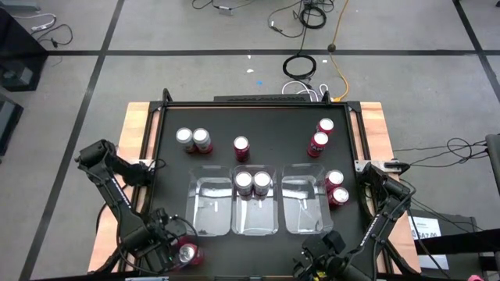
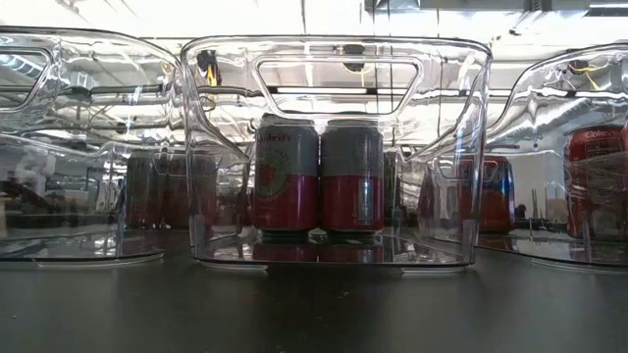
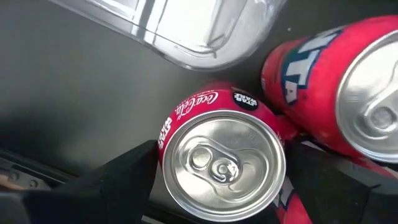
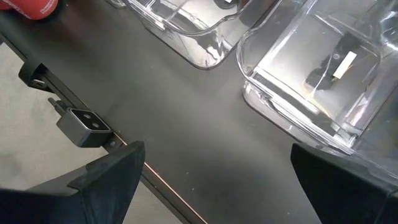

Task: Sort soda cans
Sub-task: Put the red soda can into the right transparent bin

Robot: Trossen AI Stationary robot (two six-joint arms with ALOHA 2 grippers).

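Black worktop (image 1: pixel 176 168) w/ three clear plastic rectangular trays side by side near the robot's edge: left tray (image 1: pixel 209 206), middle tray (image 1: pixel 255 215), right tray (image 1: pixel 304 207).

Soda cans, all upright:
- two red cans w/ silver tops (image 1: pixel 252 183) in the middle tray, touching each other, at its far end; low view shows them w/ grey upper bands (image 2: pixel 317 176). Left & right trays hold no cans.
- pair of cans (image 1: pixel 193 139) on the worktop beyond the left tray, touching.
- single red can (image 1: pixel 241 147) beyond the middle tray.
- two red cans (image 1: pixel 321 135) at the far right of the worktop, close together.
- two red cans (image 1: pixel 337 188) just beside the right tray's outer wall.
- red can w/ shiny silver top (image 1: pixel 187 254) at the near left corner, beside the left tray.

Left gripper (image 1: pixel 184 251) is down over that near-left can; in the left wrist view its dark fingers (image 3: pixel 121 180) stand spread, one on each side of the can (image 3: pixel 221 155). Can't tell if the pads touch it. Another red can (image 3: pixel 336 87) stands right next to it, touching or nearly so.

Right gripper (image 4: pixel 214 180) sits at the near edge of the worktop by the right tray, fingers (image 4: pixel 112 177) spread wide, nothing between them.
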